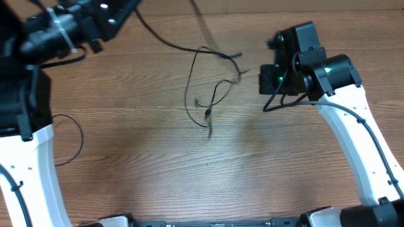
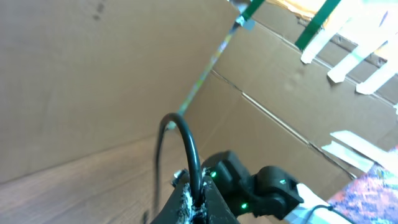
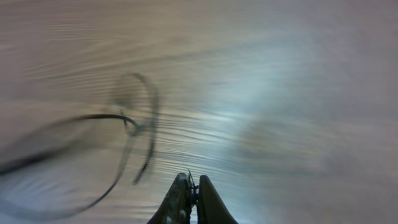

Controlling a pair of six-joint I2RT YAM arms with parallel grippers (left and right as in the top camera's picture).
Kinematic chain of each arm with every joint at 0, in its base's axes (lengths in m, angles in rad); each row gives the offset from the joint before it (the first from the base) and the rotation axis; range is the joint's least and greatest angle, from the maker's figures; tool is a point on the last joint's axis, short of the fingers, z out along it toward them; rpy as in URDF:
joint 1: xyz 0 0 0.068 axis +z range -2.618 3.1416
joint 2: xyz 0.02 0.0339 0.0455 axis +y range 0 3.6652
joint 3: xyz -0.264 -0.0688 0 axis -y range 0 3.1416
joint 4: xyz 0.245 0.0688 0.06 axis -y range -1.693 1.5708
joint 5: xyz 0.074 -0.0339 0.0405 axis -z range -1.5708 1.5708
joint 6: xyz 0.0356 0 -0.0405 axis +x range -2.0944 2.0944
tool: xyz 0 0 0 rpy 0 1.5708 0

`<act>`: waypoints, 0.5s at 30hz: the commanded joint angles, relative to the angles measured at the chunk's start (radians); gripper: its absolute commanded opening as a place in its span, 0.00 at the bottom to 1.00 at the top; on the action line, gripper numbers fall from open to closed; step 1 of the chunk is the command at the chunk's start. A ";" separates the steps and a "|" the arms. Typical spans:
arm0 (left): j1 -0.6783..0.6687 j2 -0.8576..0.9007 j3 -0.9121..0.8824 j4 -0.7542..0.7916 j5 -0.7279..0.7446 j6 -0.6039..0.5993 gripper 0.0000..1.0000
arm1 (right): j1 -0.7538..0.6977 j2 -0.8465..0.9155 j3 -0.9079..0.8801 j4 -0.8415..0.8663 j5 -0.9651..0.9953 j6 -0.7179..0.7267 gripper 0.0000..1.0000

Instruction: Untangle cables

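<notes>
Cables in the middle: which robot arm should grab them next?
Right, probably. The right gripper is next to the loose cables hanging over the table, while the left gripper is off in the corner, busy pinching a cable.

The left gripper is carrying the cables [image 1: 207,113], which are hanging in a loose tangle just beyond the wooden table's middle, one strand running off toward the far left corner

Table [image 1: 126,157]: brown wood grain, fills the overhead frame.
Cardboard [image 2: 93,74]: plain brown panels, upper half of the left wrist view.
Green tape [image 2: 317,22]: strips, top right.
White tape [image 2: 373,78]: strips, right edge.
Patterned cloth [image 2: 373,186]: lower right corner.
</notes>
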 commanded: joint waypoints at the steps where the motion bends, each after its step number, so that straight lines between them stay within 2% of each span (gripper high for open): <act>1: 0.072 -0.012 0.031 0.041 0.068 -0.081 0.04 | -0.056 -0.002 -0.106 0.024 0.117 0.150 0.04; 6: 0.124 -0.022 0.031 0.077 0.067 -0.108 0.04 | -0.157 -0.002 -0.218 0.059 0.098 0.167 0.04; 8: 0.124 -0.023 0.031 0.072 0.068 -0.108 0.04 | -0.174 -0.002 -0.219 0.080 -0.039 0.043 0.04; 9: 0.124 -0.023 0.031 0.066 0.068 -0.108 0.04 | -0.175 -0.004 -0.217 0.097 -0.164 -0.065 0.04; 10: 0.124 -0.023 0.031 0.059 0.067 -0.107 0.04 | -0.174 -0.004 -0.200 0.101 -0.375 -0.211 0.13; 11: 0.124 -0.023 0.031 0.057 0.067 -0.108 0.04 | -0.169 -0.005 -0.188 0.098 -0.457 -0.262 0.22; 14: 0.124 -0.023 0.031 0.045 0.067 -0.107 0.04 | -0.143 -0.021 -0.151 0.102 -0.593 -0.309 0.47; 15: 0.123 -0.023 0.031 0.034 0.067 -0.106 0.04 | -0.129 -0.029 -0.136 0.108 -0.615 -0.309 0.52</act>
